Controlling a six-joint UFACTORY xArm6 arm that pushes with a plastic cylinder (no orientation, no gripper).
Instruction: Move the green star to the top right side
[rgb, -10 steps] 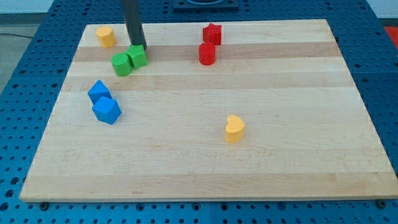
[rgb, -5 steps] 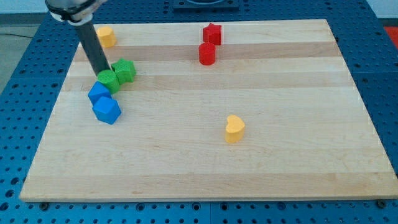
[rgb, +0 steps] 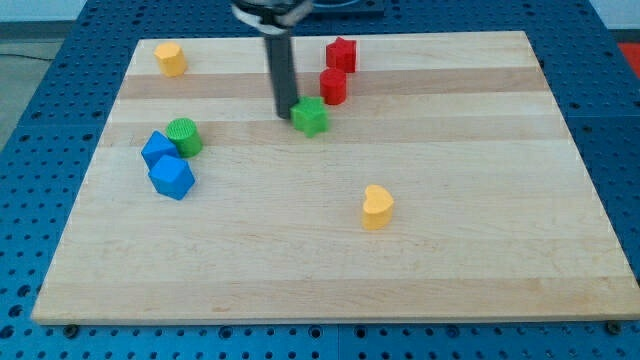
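Observation:
The green star (rgb: 311, 116) lies on the wooden board (rgb: 330, 260) just above its middle, a little below the red cylinder (rgb: 333, 86). My tip (rgb: 286, 113) is at the star's left side, touching or nearly touching it. The rod rises from there toward the view's top. A green cylinder (rgb: 184, 136) stands at the left, against the upper blue block (rgb: 158, 149).
A second blue block (rgb: 171, 177) sits just below the first. A red star (rgb: 341, 53) lies near the top edge above the red cylinder. A yellow block (rgb: 170, 58) is at the top left. A yellow heart (rgb: 377, 207) lies right of centre, lower down.
My tip has swept from the far left to the middle, and the green star has gone right with it. The green cylinder stayed behind against the blue block.

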